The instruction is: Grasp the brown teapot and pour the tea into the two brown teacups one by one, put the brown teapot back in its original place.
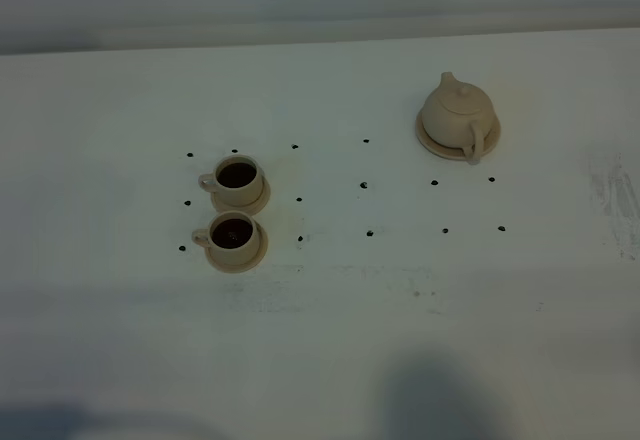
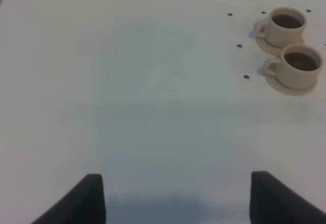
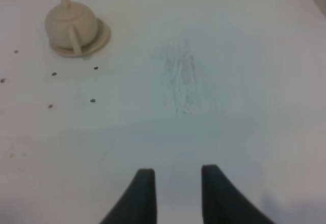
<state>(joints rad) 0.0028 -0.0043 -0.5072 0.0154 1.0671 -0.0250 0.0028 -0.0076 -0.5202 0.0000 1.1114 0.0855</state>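
While both arms are hanging back off the white table [image 1: 330,360], two cups [image 1: 237,179] of dark tea are sitting on their small saucers at left, one just in front of the other. Over bare table, the left gripper [image 2: 177,196] is showing its fingers wide apart, holding nothing. Farther right, the teapot [image 1: 457,112] is resting upright on its saucer [image 1: 438,144], handle toward the robot. Well short of it, the right gripper [image 3: 178,193] is keeping a narrow gap, empty.
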